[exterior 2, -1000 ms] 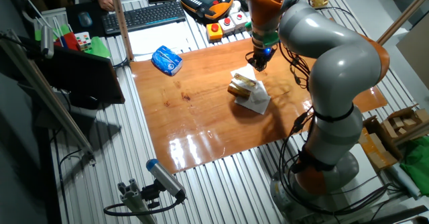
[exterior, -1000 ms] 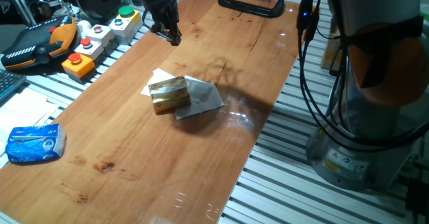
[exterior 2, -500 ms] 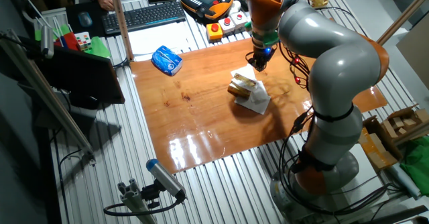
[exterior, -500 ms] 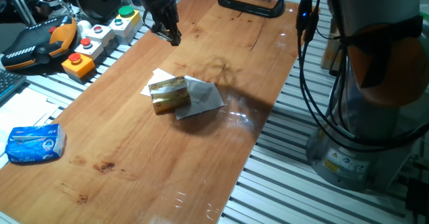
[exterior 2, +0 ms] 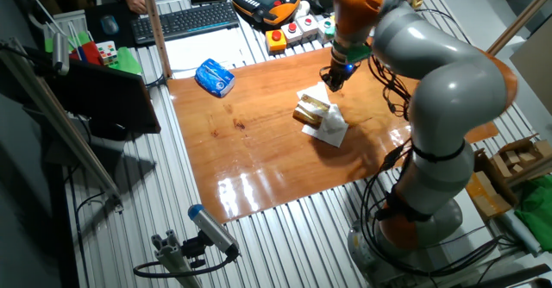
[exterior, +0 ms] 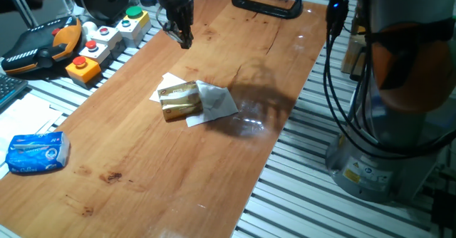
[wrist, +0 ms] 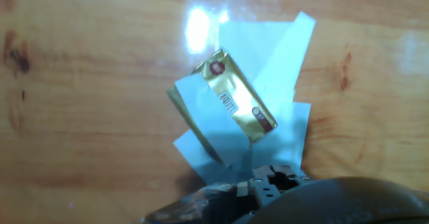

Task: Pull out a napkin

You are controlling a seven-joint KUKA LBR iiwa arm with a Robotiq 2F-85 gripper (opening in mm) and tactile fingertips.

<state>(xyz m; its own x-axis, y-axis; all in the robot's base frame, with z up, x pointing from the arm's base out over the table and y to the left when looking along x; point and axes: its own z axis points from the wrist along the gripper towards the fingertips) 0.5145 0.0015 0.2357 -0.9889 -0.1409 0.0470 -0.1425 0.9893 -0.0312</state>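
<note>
A shiny gold foil pack (exterior: 178,100) lies on the wooden table (exterior: 142,174). White napkin sheets (exterior: 217,102) lie flat under and beside the pack, spread on the wood. In the hand view the gold pack (wrist: 234,103) lies across the napkin sheets (wrist: 275,56). In the other fixed view the napkin (exterior 2: 334,131) sticks out beside the pack (exterior 2: 312,109). My gripper (exterior: 183,37) hangs above the table, beyond the pack and apart from it, and holds nothing. It also shows in the other fixed view (exterior 2: 333,81). Its jaws are shut.
A blue-and-white tissue packet (exterior: 35,153) lies at the table's near left; it also shows in the other fixed view (exterior 2: 214,77). A button box (exterior: 92,49) and an orange pendant (exterior: 43,45) sit off the left edge. A black clamp (exterior: 267,4) grips the far end.
The arm has swung a little to the right but the gripper has only turned slightly in place. The pack and napkin sheets have not moved.
</note>
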